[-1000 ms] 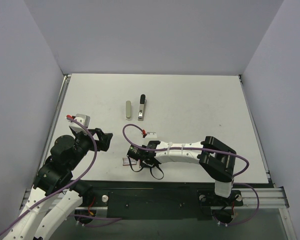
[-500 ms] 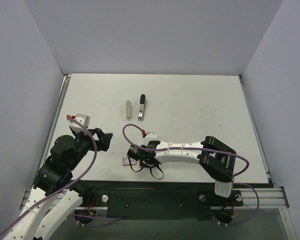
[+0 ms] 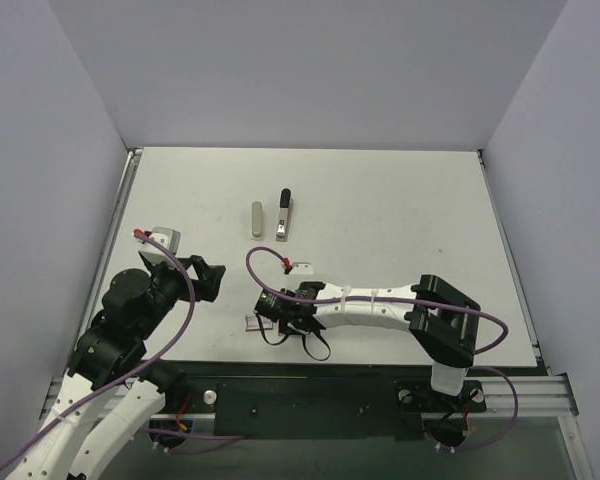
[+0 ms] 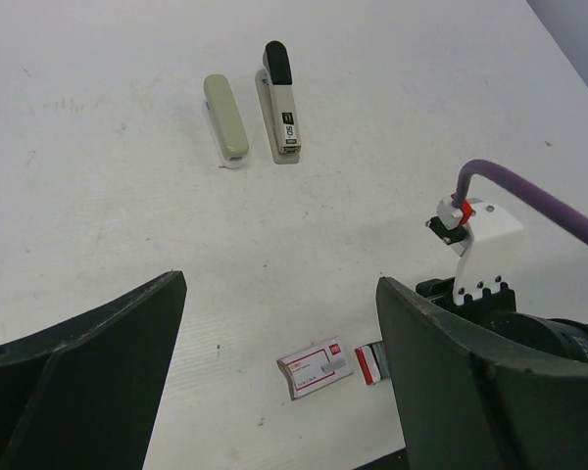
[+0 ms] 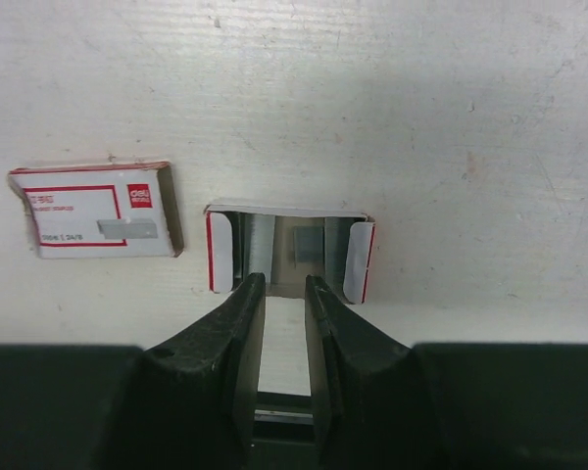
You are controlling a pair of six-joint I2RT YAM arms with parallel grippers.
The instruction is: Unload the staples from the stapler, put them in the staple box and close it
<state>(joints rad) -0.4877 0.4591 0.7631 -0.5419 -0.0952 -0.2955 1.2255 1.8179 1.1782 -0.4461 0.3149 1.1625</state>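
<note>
Toward the far middle of the table [image 3: 400, 200], the stapler [image 3: 284, 216] lies flat with its black end pointing away from my arms; a plain beige bar [image 3: 257, 218] lies parallel to it on the left-arm side, just beside it but not touching; neither claw is anywhere near the pair.

Down at the near part of the table I have the right gripper [image 5: 283, 282] held low, its tips at the near edge of a small open staple tray [image 5: 289, 257]; the tray has red-and-white end flaps and grey strips inside; the claw's two fingers are barely parted, a narrow slot with bare table showing through, and I see nothing pinched between the tips; deeper in the slot there is something thin and grey that I cannot make out.

A red-and-white printed sleeve [image 5: 93, 211] lies just beside the tray, a sliver of table between them.

The left gripper [image 4: 279, 294] hangs over the near left of the table, spread wide and holding nothing; its wrist camera looks between the fingers at the stapler and bar far off, with the sleeve and tray nearer.
</note>
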